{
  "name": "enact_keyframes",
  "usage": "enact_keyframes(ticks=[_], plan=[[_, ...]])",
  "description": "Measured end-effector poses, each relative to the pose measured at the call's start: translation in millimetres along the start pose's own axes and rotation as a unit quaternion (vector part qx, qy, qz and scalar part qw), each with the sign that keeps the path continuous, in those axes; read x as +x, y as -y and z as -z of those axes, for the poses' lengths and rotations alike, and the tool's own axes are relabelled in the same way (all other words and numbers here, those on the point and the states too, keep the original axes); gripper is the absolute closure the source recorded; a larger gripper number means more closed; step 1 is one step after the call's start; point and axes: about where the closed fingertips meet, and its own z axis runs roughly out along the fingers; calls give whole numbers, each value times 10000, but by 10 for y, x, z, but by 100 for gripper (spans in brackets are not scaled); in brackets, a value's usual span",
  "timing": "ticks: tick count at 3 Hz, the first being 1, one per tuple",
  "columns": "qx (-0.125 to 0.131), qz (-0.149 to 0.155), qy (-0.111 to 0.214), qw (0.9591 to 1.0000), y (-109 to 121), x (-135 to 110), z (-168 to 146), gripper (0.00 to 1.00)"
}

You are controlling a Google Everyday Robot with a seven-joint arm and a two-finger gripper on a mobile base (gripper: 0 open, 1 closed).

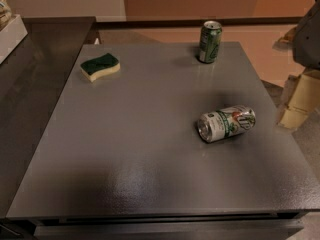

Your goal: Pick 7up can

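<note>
The 7up can is silver-white with green lettering and small red marks. It lies on its side on the grey table, right of centre, with its shiny top end facing front-left. My gripper shows as pale beige parts at the right edge of the view, beyond the table's right edge, to the right of the can and apart from it. The grey arm rises above it. The gripper holds nothing that I can see.
A darker green can stands upright near the table's far edge. A green and yellow sponge lies at the far left of the table. A dark counter adjoins the table on the left, with a white object on it.
</note>
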Motion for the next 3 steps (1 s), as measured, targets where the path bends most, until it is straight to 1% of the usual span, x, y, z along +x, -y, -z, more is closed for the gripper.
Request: enact_keyframes(ticks=[1,2,3], plan=[[24,76,-29,10000,5,-34,-27,0],[-84,396,-145,9991,-5,-152,-258,0],[-279,733,-332,9964,-42,-233,-609,0]])
